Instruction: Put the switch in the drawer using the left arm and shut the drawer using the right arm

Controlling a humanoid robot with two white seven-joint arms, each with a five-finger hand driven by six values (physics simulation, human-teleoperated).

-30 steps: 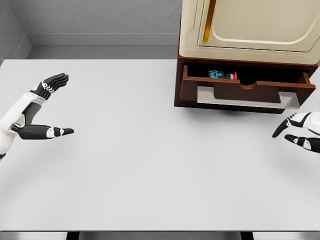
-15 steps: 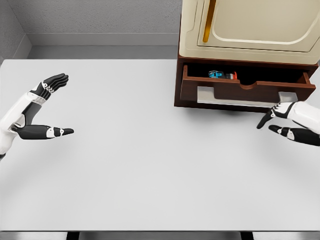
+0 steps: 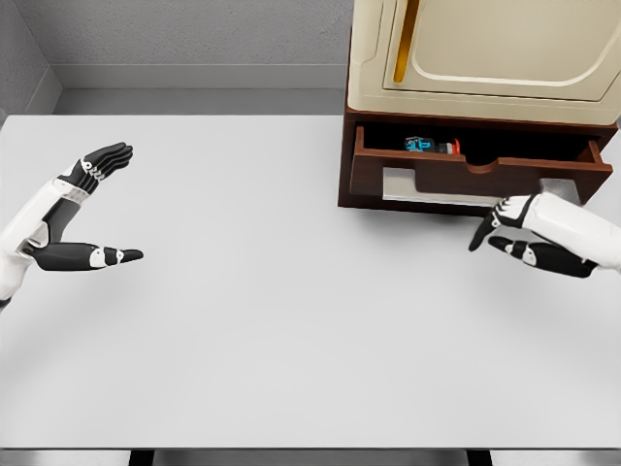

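White right hand, fingers together and bent, hovers before the open drawer holding the switch; left hand rests open.

The surface looks smooth, matt and pale grey-white. The drawer looks like dark brown wood with a soft shine. The cabinet above it looks like smooth cream plastic with a shiny gold strip. The switch looks like blue and black plastic. Both hands, left and right, look like smooth white plastic with black fingers.
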